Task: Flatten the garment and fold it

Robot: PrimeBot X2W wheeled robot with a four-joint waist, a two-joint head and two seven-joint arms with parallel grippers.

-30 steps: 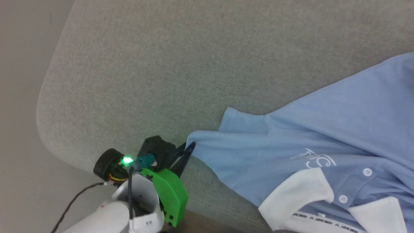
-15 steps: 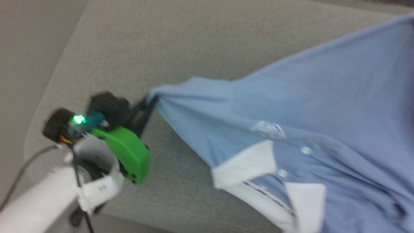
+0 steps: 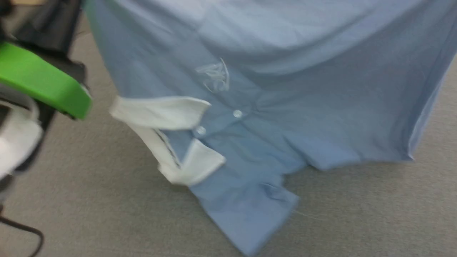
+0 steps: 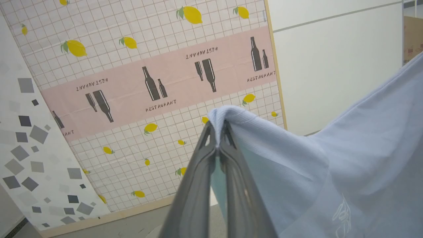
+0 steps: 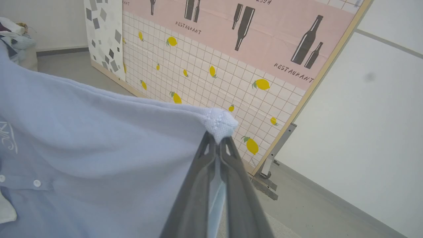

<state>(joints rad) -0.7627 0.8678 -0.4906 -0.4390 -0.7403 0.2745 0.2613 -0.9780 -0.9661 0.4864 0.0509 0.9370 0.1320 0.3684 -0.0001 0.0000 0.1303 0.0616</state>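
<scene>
One grey surface [image 3: 357, 221] is spread below both claws. Between them the garment [image 3: 285, 107] is held aloft, hanging slack. The left claw [image 4: 218, 145] and right claw [image 5: 216, 142] are each clenched on a fabric edge. Flattening is judged in hand; next, it should be lowered and laid taut.

The head camera looks steeply down from close above the garment [image 3: 271, 89], with the grey surface [image 3: 357, 221] beneath it. The left wrist camera sights along the left end effector [image 4: 218, 145], tilted up and outward at a lemon-and-bottle wall panel [image 4: 132, 99]. The right wrist camera looks along the right end effector [image 5: 216, 145] at that same panel. All three views share the garment's chest logo [image 3: 214, 75].
</scene>
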